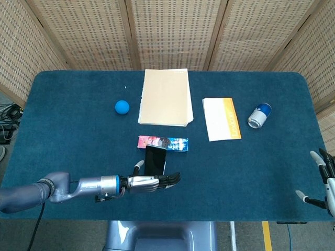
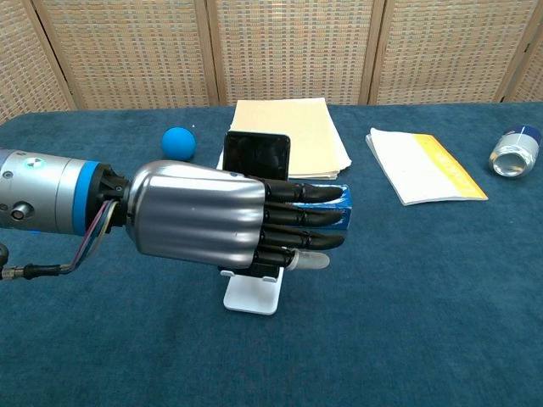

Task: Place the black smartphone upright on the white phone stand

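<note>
The black smartphone stands upright on the white phone stand, its top edge rising above my left hand. My left hand is just in front of the phone, its fingers stretched out straight to the right and no longer wrapped around it. In the chest view the left hand hides the phone's lower half and most of the stand. Whether the thumb still touches the phone I cannot tell. My right hand hangs at the table's right edge, fingers apart, holding nothing.
A colourful box lies just behind the phone. Farther back are a blue ball, a tan folder, a white and yellow booklet and a can on its side.
</note>
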You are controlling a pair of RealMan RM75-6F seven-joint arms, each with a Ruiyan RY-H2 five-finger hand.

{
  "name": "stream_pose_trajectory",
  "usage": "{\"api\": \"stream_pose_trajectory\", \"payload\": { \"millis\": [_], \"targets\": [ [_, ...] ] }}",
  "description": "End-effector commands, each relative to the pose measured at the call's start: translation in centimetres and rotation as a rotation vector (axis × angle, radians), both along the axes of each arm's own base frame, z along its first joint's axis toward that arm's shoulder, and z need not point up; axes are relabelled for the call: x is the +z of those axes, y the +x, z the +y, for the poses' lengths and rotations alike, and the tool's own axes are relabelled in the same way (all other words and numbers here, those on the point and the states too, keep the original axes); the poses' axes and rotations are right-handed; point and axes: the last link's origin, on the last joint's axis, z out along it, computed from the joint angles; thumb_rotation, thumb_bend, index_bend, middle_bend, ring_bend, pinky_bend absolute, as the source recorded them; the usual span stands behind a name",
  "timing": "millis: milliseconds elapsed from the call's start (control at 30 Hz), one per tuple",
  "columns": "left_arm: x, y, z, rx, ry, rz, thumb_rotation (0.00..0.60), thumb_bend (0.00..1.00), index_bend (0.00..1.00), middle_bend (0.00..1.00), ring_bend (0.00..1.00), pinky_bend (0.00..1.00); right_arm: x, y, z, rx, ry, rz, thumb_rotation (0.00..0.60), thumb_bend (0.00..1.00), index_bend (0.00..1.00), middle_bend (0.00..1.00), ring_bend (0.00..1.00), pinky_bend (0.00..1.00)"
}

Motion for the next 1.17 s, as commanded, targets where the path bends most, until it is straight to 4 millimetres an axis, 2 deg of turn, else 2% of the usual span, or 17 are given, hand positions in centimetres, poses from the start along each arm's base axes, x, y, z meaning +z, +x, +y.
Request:
{"api": "stream_pose_trajectory", "payload": {
  "millis": [33,167,267,367,467,600,733,900,1000,1167],
  "targets": [
    [0.7,0.0,-0.1,-0.004,0.011,-0.009,0.600,0.00,0.00,0.00,0.00,0.00,-0.1,0.1,0.0,0.003,0.004,0.002,0.600,0.00,0.05,0.00,0.00,0.00],
    [2.3,-0.1,-0.2,0.000,0.019,-0.038,0.600,0.00,0.00,0.00,0.00,0.00,-0.2,0.2,0.1,0.009,0.005,0.002,0.600,0.00,0.05,0.00,0.00,0.00],
    [4.5,-0.1,-0.4,0.025,0.017,-0.109,0.600,0.00,0.00,0.00,0.00,0.00,-0.2,0.3,0.1,0.011,0.005,0.002,0.600,0.00,0.05,0.00,0.00,0.00],
    [7.0,-0.5,-0.9,0.115,-0.006,-0.267,0.600,0.00,0.00,0.00,0.00,0.00,-0.2,0.4,0.2,0.014,0.008,-0.001,0.600,0.00,0.05,0.00,0.00,0.00],
    [9.5,-2.0,-1.6,0.281,-0.028,-0.504,0.600,0.00,0.00,0.00,0.00,0.00,-0.2,0.5,0.2,0.019,0.009,-0.005,0.600,0.00,0.05,0.00,0.00,0.00],
    [11.8,-5.8,-3.2,0.618,-0.020,-0.844,0.600,0.00,0.00,0.00,0.00,0.00,-0.2,0.7,0.3,0.027,0.010,-0.006,0.600,0.00,0.05,0.00,0.00,0.00],
    [13.0,-11.0,-6.7,1.087,-0.068,-1.180,0.600,0.00,0.00,0.00,0.00,0.00,-0.3,0.9,0.4,0.035,0.011,0.001,0.600,0.00,0.05,0.00,0.00,0.00],
    [14.6,-16.4,-10.7,1.441,-0.042,-1.341,0.600,0.00,0.00,0.00,0.00,0.00,-0.5,1.0,0.1,0.033,0.010,0.028,0.600,0.00,0.05,0.00,0.00,0.00],
    [16.2,-19.4,-12.9,1.595,0.032,-1.355,0.600,0.00,0.00,0.00,0.00,0.00,-0.8,1.2,0.0,0.034,0.014,0.037,0.600,0.00,0.05,0.00,0.00,0.00],
    [17.1,-20.5,-12.9,1.603,0.034,-1.350,0.600,0.00,0.00,0.00,0.00,0.00,-1.1,1.2,0.0,0.029,0.017,0.045,0.600,0.00,0.05,0.00,0.00,0.00]
  ]
}}
